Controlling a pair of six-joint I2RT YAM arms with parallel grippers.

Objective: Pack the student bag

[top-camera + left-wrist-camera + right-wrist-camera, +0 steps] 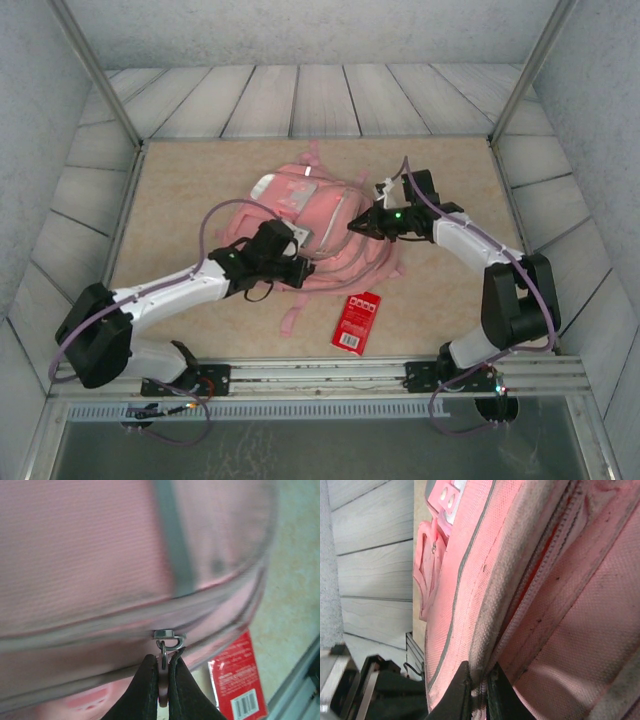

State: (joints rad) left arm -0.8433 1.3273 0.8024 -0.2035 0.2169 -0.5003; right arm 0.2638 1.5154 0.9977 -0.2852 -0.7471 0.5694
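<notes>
The student bag (322,205), a soft pink backpack, lies flat in the middle of the tan table mat. My left gripper (301,268) sits at the bag's near edge. In the left wrist view it (163,666) is shut on the grey zipper pull (164,682), which hangs from a metal slider (169,636) on the bag's zip. My right gripper (352,227) is over the bag's right side. Seen from the right wrist, it (479,677) is shut on a fold of the bag's fabric edge (492,645) beside the zip, where the bag (555,610) gapes slightly.
A flat red packet (357,322) with a barcode lies on the mat just in front of the bag, also seen in the left wrist view as the red packet (239,680). Grey plank walls surround the mat, and the metal rail (320,375) runs along the near edge.
</notes>
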